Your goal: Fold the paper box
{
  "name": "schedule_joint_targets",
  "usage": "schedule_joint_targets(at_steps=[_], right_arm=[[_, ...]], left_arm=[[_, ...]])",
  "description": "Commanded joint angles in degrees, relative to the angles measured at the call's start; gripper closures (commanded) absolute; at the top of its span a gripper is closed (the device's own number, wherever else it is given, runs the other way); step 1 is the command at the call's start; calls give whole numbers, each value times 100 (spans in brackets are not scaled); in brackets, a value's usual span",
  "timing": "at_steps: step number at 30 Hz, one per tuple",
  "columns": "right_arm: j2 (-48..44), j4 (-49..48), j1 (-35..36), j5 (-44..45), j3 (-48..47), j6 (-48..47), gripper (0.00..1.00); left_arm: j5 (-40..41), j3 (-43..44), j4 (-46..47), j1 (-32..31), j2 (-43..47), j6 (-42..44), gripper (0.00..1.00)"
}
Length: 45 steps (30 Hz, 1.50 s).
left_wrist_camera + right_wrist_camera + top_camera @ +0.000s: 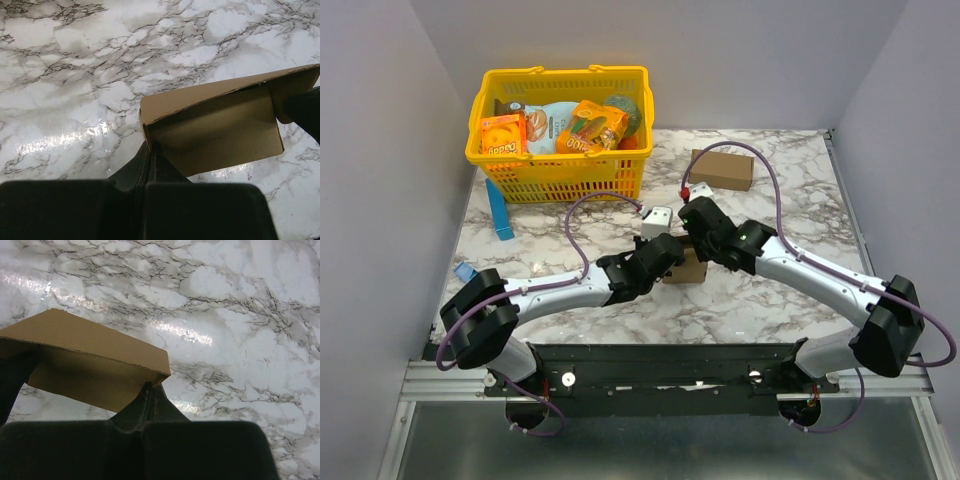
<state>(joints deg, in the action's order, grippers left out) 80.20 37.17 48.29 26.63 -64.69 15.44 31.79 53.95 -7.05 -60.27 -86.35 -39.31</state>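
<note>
The paper box (690,268) is a small plain brown carton, held between both arms at mid-table. In the left wrist view the paper box (215,120) shows an open side with a flap at its right. My left gripper (150,148) is shut, its fingertips pinching the box's near-left wall edge. In the right wrist view the paper box (95,365) lies left of centre. My right gripper (151,388) is shut on its far right edge. From above, the left gripper (668,257) is at the box's left and the right gripper (700,240) at its far side.
A yellow basket (560,160) with orange snack boxes stands at the back left. A longer brown carton (722,168) lies at the back right. A blue strip (500,210) lies behind the arms.
</note>
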Motion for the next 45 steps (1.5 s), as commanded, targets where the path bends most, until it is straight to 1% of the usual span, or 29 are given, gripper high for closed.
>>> schedule_joint_targets(at_steps=[1,19,34,38,45], right_arm=[[83,-298,40,-712,-317,222,99],[153,-289,-338,-1283,-378,266,99],[66,-254,-610,-1529,-387,152,99],[-22,-350,-602,-1565,-150,56,99],[-408,-842,-593,-1617,807,-138,99]], left_arm=[[-595,-113,-737,-266,-383,-42,100],[-507,-148,-807,-275,-383,-59,100],[-446,-140,-860,-283,-436,-42,100],[-524,-122,-816,-283,-462,-68,100],[-560,-96,-772,-283,-515,-86,100]])
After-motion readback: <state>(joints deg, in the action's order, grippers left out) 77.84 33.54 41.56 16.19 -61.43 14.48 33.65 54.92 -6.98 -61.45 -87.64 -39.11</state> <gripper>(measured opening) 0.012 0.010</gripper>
